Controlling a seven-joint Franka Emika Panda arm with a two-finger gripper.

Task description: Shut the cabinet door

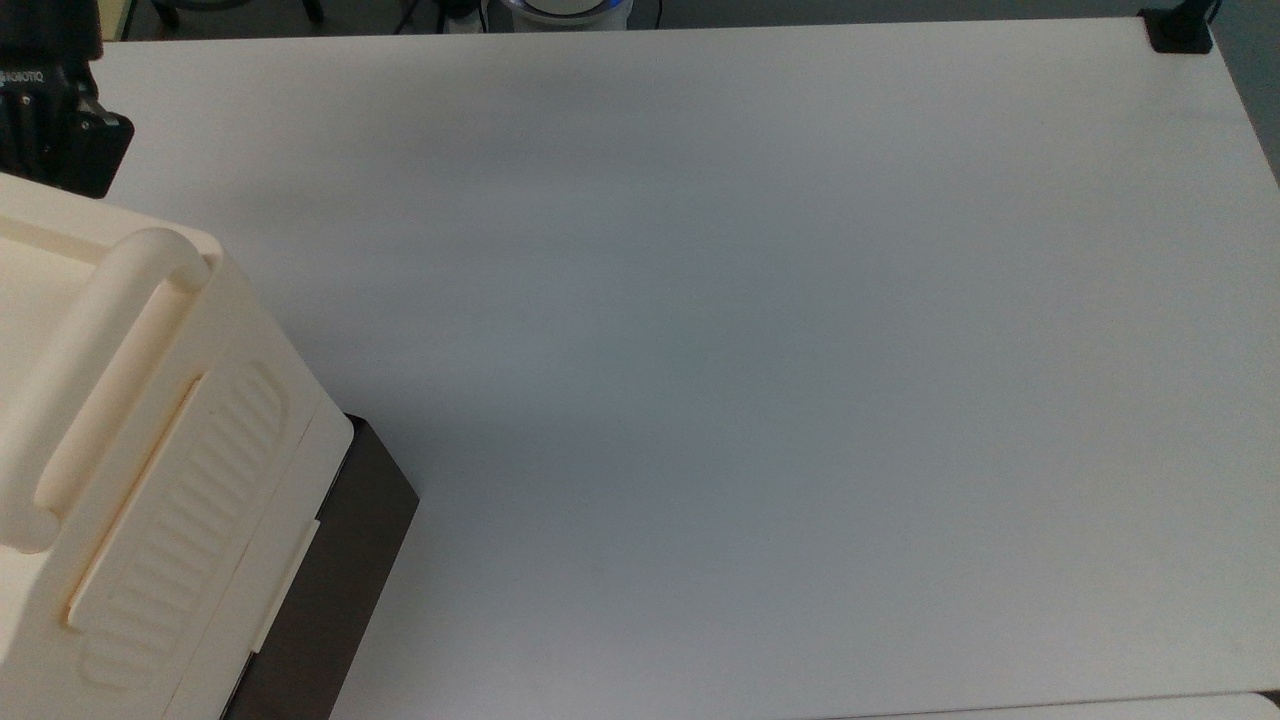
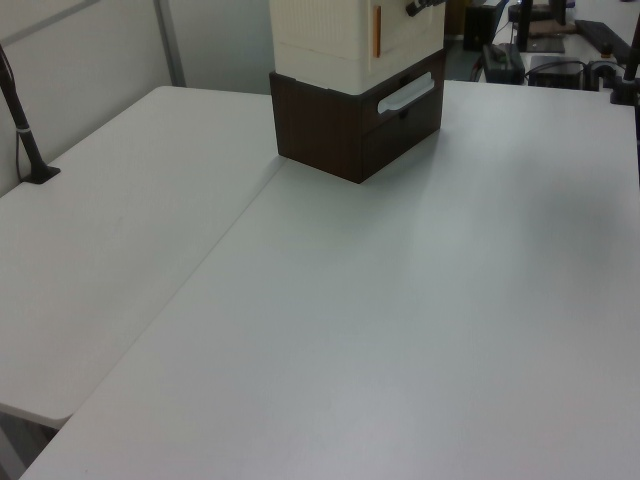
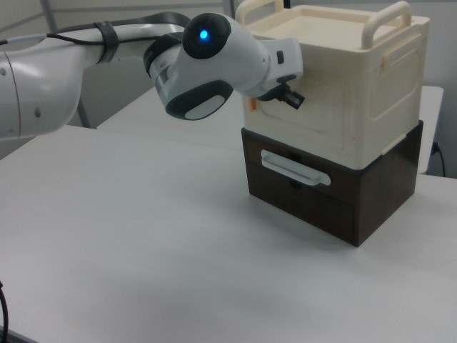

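Cabinet [image 3: 335, 107]: sat on the white table [image 1: 760, 350], cream box on its dark brown base [image 3: 335, 193].
Cabinet door [image 3: 300, 118]: looked pretty much flush against the front from where I watched.
Gripper [image 1: 45, 120]: parked right at the door, the fingers were together.
Arm [image 3: 207, 64]: stretched across in front of the cabinet.

1. The arm [image 3: 107, 64] has smooth white rounded shells with a grey oval panel.
2. A blue light glows on one joint.
3. Black cable straps ring it.
4. The gripper [image 1: 45, 100] body is black with white lettering.
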